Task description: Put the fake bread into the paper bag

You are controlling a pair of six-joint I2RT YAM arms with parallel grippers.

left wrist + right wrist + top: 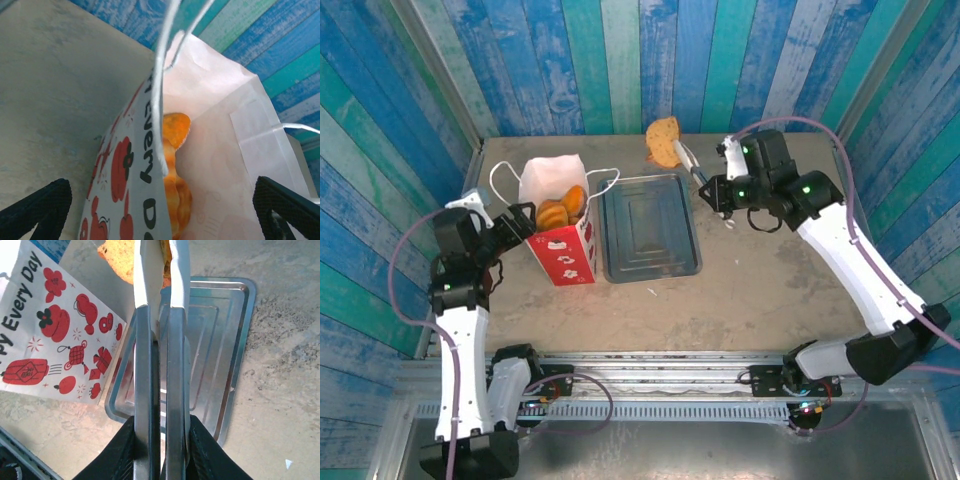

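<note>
Right fingers (706, 191) gripping tongs that pinch brown slice (663, 141), held up past far end of grey tray (650, 235), clear of surface (770, 290) for carry to paper bag (563, 255). Left fingers (517, 222) spread wide astride bag, likely to steady it. Pastries (563, 208) already inside.

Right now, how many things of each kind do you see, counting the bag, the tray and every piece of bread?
paper bag: 1
metal tray: 1
fake bread pieces seen inside the bag: 2 (more may be hidden)
fake bread slice held in the right gripper's tongs: 1
Total: 5
</note>
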